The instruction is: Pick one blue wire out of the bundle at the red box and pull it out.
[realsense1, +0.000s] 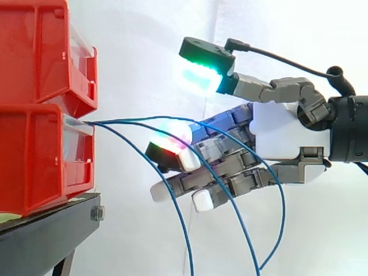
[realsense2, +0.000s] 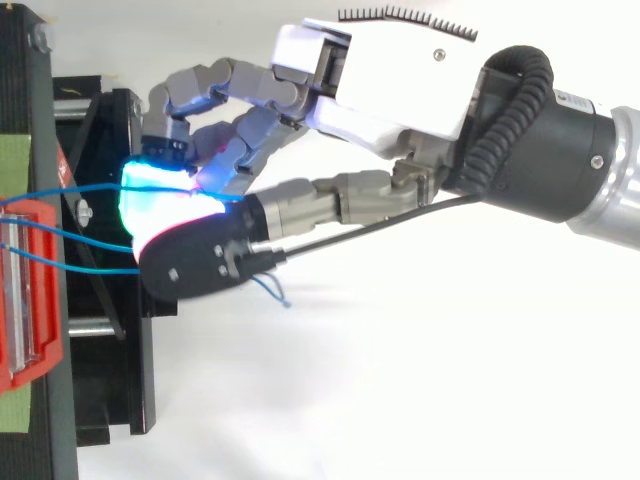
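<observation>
Blue wires (realsense1: 115, 121) come out in a small bundle from the front lip of the lower red bin (realsense1: 34, 161), which sits under a second red bin (realsense1: 34, 63) on a black stand (realsense1: 46, 230) before the white curtain (realsense1: 144, 34). From the side I count three strands. They leave the bin close together, then fan apart. One drops steeply toward the floor, one sags lower across the fingers, and the longest arcs out past the knuckles before falling back. The hand (realsense1: 287, 135) reaches in level from the right, its palm well clear of the bin and its fingertips (realsense1: 172, 141) near the bundle's root but not at the bin. It is only partly open. The thumb pad (realsense1: 201, 77) (glowing green and cyan) hangs high above the fingers with plain curtain showing between them, and the fingers lie pointing toward the bin, clearly curled, the top one lit red and magenta at its tip. The strands cross in front of those fingers, and the uppermost runs right by the lit tip, though I cannot tell whether it touches. Nothing is pinched. From above, the wires (realsense2: 90, 188) stretch from the bin (realsense2: 30, 300) to beneath the thumb, and a loose blue end (realsense2: 275, 292) pokes out beside it.
</observation>
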